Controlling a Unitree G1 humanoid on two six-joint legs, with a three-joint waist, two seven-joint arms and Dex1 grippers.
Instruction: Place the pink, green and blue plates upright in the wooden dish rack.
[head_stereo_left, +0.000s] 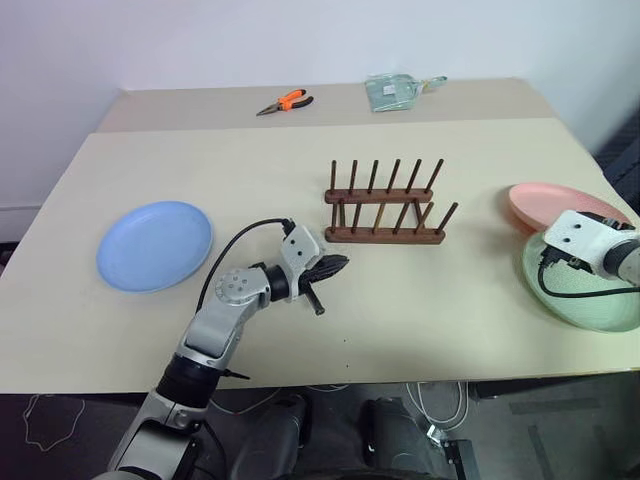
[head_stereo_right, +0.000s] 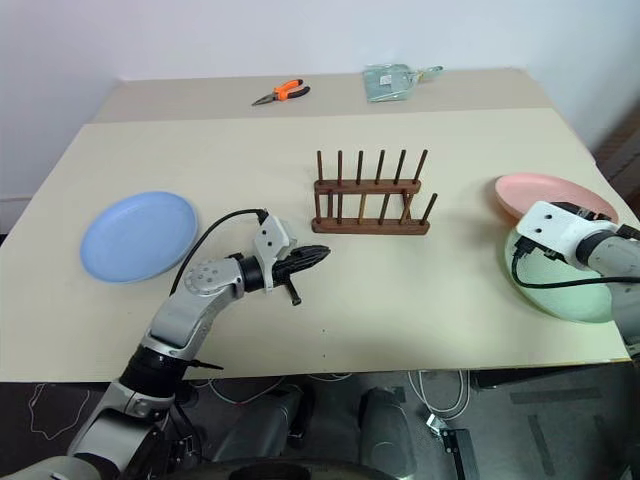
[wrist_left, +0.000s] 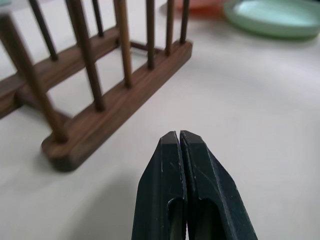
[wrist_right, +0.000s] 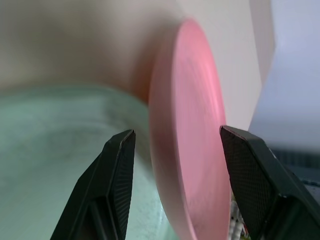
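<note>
The small dark brown wooden dish rack (head_stereo_left: 385, 205) stands empty near the middle of the beige table (head_stereo_left: 300, 320), its two rows of thin pegs upright. The round blue plate (head_stereo_left: 154, 244) lies flat well to the rack's left. The round pink plate (head_stereo_left: 562, 203) and the pale green plate (head_stereo_left: 585, 290) lie at the table's right edge, overlapping. The left gripper (wrist_left: 180, 142) hovers just beside the rack's near left end, jaws pressed together and empty. The right gripper (wrist_right: 175, 137) is over the green plate with jaws spread, the pink plate's rim between them, not clamped.
</note>
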